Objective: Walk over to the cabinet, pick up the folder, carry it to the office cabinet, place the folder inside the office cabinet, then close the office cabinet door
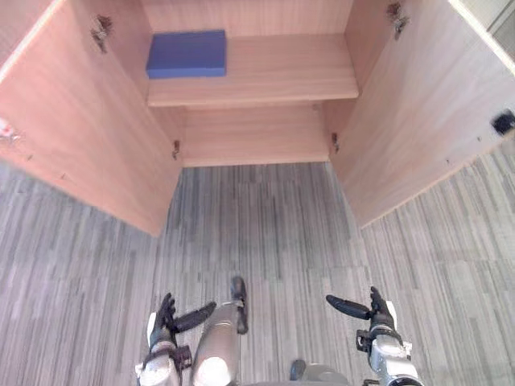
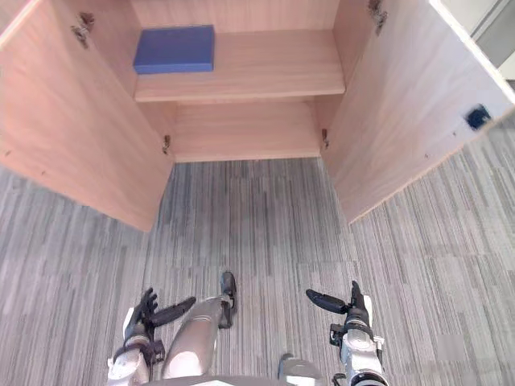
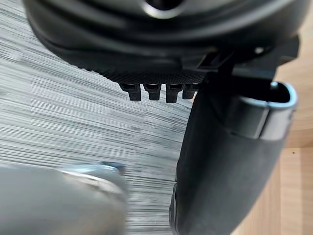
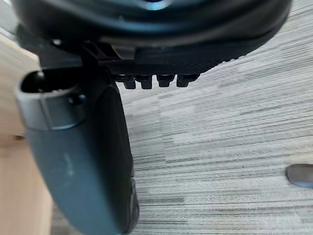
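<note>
Head pair facing cabinet (image 1: 265, 137), wrists near floor (image 4: 220, 122)

The office cabinet (image 1: 257, 137) stands open. Its left door (image 1: 88, 137) and right door (image 1: 418, 121) are swung out toward the robot and wall in the approach on both sides. Between them the floor (image 1: 257, 233) is bare carpet, a straight lane to the opening. The shelf (image 1: 290, 76) splits the interior. A blue folder (image 1: 187, 54) occupies its left end, close to the side wall, while the middle and right of the shelf lie free. The lower compartment is open across its width. Hinges (image 1: 101, 34) project slightly from the inner walls. The left hand (image 1: 173, 318) and right hand (image 1: 366, 310) hang low over the carpet, fingers straight, well apart from both doors.
</note>
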Controlling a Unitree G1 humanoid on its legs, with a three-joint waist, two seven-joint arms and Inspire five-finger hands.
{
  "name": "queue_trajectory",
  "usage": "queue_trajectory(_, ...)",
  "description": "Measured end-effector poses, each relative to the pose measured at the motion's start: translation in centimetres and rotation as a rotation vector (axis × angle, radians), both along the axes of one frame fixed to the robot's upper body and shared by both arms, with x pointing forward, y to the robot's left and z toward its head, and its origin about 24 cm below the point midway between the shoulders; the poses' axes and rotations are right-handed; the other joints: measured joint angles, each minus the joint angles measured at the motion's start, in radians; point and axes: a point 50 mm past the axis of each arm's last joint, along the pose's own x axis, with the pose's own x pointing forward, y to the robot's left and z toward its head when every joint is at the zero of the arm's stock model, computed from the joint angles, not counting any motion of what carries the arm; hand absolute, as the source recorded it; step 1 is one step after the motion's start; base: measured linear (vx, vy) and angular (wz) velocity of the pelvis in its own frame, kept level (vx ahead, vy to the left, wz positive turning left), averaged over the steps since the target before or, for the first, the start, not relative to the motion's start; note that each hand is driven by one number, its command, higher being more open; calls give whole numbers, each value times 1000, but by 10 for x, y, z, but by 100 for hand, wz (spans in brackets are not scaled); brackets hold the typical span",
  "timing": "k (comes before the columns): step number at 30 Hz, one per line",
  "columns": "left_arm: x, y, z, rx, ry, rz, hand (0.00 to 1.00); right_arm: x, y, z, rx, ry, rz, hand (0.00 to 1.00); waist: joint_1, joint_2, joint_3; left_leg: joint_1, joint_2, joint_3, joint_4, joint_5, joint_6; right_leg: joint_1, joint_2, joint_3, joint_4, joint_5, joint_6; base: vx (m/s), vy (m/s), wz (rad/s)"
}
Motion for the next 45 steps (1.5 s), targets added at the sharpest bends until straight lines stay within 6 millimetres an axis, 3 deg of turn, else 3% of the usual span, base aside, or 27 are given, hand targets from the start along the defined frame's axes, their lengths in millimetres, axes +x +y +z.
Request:
queue_trajectory(2, 0, 2, 0, 6, 1, -4, 100, -4, 5, -3, 10, 8, 9, 100, -17, -7, -2, 175, -21, 4, -35, -116, 0, -180, -53, 27, 537, 137, 22, 789, 225, -11)
queue_trajectory(3, 1, 2, 1, 9, -1, -9, 100, -4, 6, -3, 11, 7, 14, 100, -21, -8, -1, 213, -28, 4, -49, -128, 3, -235, -70, 24, 652, 115, 2, 480, 83, 3)
queue_trajectory(5, 0, 5, 1, 21, 4, -10, 100, 0, 12, -2, 14, 2, 53, 100, -38, 4, -1, 367, -31, 5, -145, -152, 0, -385, -89, -21, 800, 36, -75, 564, 13, -8)
queue_trajectory(7, 1, 11, 2, 43, 6, -9, 100, 3, 18, -1, 20, -9, 83, 100, -48, 12, 2, 479, -19, 3, -231, -164, -19, -491, -75, -75, 728, -12, -72, 617, -45, -5)
queue_trajectory(9, 4, 14, 2, 51, 7, -11, 100, 6, 20, 0, 22, -17, 96, 100, -63, 19, 9, 549, 9, -1, -270, -177, -40, -565, -29, -110, 477, -28, -73, 456, -131, 23)
queue_trajectory(10, 4, 16, 2, 58, 12, -13, 100, 4, 20, -1, 23, -12, 94, 100, -72, 12, 4, 577, 22, -7, -272, -182, -51, -567, 9, -118, 190, 32, -61, 724, -251, 49)
queue_trajectory(11, 2, 20, 3, 69, 19, -13, 100, -6, 17, -4, 19, 15, 85, 100, -84, 1, -3, 614, 19, -35, -270, -208, -98, -540, 40, -100, -14, 266, -94, 632, -229, 57)
queue_trajectory(12, 3, 15, 0, 51, 26, -11, 100, -9, 10, -5, 3, 29, 79, 100, -86, 29, -2, 630, 49, -51, -260, -222, -121, -525, 57, -106, 3, 283, -140, 746, -229, 28)
queue_trajectory(13, 3, 9, -3, 33, 33, -17, 100, -6, 5, -3, -10, 32, 71, 100, -80, 56, -15, 610, 80, -58, -217, -203, -151, -534, 81, -105, 36, 246, -159, 596, -179, 7)
queue_trajectory(14, 7, 4, -3, 25, 27, -31, 100, -5, 1, 0, -14, 15, 51, 100, -82, 55, -15, 585, 84, -63, -131, -163, -180, -527, 71, -107, 78, 184, -160, 569, -169, 0)
queue_trajectory(15, 8, 0, -3, 14, 24, -33, 100, -6, -1, 0, -17, 12, 41, 100, -85, 56, -15, 564, 91, -69, -59, -137, -185, -508, 68, -112, 88, 160, -160, 536, -207, 28)
queue_trajectory(16, 9, -6, -4, -6, 19, -34, 100, -10, -1, 0, -16, 15, 35, 100, -85, 59, -10, 499, 127, -83, 152, -59, -195, -429, 68, -128, 68, 127, -165, 483, -185, 37)
queue_trajectory(17, 9, -11, -4, -23, 12, -37, 100, -13, 1, 0, -11, 11, 30, 100, -78, 65, -10, 418, 184, -73, 373, -80, -198, -339, 86, -148, 22, 113, -173, 452, -172, 30)
queue_trajectory(19, 11, -15, -3, -33, -3, -38, 100, -12, 4, 3, -5, -24, 15, 100, -52, 59, -13, 315, 234, -15, 487, -124, -185, -241, 100, -152, -52, 109, -177, 369, -102, -3)
queue_trajectory(20, 13, -17, -1, -35, -12, -47, 100, -7, 4, 7, -8, -54, 16, 100, -44, 57, -15, 274, 236, 11, 451, -137, -173, -217, 97, -150, -83, 109, -177, 372, -54, -20)
queue_trajectory(22, 15, -20, 0, -37, -23, -60, 100, -1, 2, 12, -10, -90, -2, 100, -33, 62, -19, 233, 227, 44, 250, -137, -162, -169, 90, -147, -121, 110, -163, 291, 12, -12)
queue_trajectory(23, 15, -20, 0, -37, -21, -59, 100, -1, 1, 12, -11, -91, -13, 100, -30, 69, -24, 235, 211, 45, 92, -109, -153, -148, 89, -145, -134, 106, -151, 301, 85, -6)
queue_trajectory(24, 13, -20, -1, -39, -17, -58, 100, -3, -2, 11, -15, -87, -29, 100, -32, 88, -36, 243, 196, 41, -73, 4, -145, -138, 96, -142, -133, 93, -129, 297, 110, -6)
queue_trajectory(25, 10, -21, -2, -44, -9, -55, 100, -5, -6, 11, -19, -82, -41, 100, -33, 106, -46, 243, 193, 32, -134, 83, -141, -135, 107, -138, -133, 85, -117, 339, 191, 13)
queue_trajectory(26, 11, -18, -2, -33, -8, -56, 100, -10, -5, 7, -6, -55, -65, 100, -35, 95, -55, 282, 162, 39, -202, 61, -133, -127, 93, -134, -134, 75, -102, 260, 166, 19)
queue_trajectory(29, 10, -13, 3, -13, -24, -53, 100, -18, -4, 3, -1, -30, -72, 100, -32, 71, -64, 341, 95, 49, -314, 93, -120, -111, 41, -133, -145, 64, -81, 206, 124, 19)
queue_trajectory(34, 7, 1, 27, 57, -126, -50, 100, -15, 0, 4, 1, -35, -48, 100, -31, 71, -65, 378, 52, 34, -380, 109, -111, -77, 20, -149, -173, 65, -67, 73, 34, 15)
queue_trajectory(42, 14, 6, 71, 132, -325, -65, 100, -9, -2, 8, -20, -52, 21, 100, -29, 71, -69, 414, 34, -14, -479, 169, -110, -61, 17, -175, -172, 67, -64, -28, -7, 19)
queue_trajectory(45, 15, 12, 96, 207, -411, -99, 100, -10, -3, 7, -18, -49, 28, 100, -27, 72, -70, 412, 28, -29, -483, 178, -108, -59, 17, -177, -170, 67, -63, -76, 14, 15)
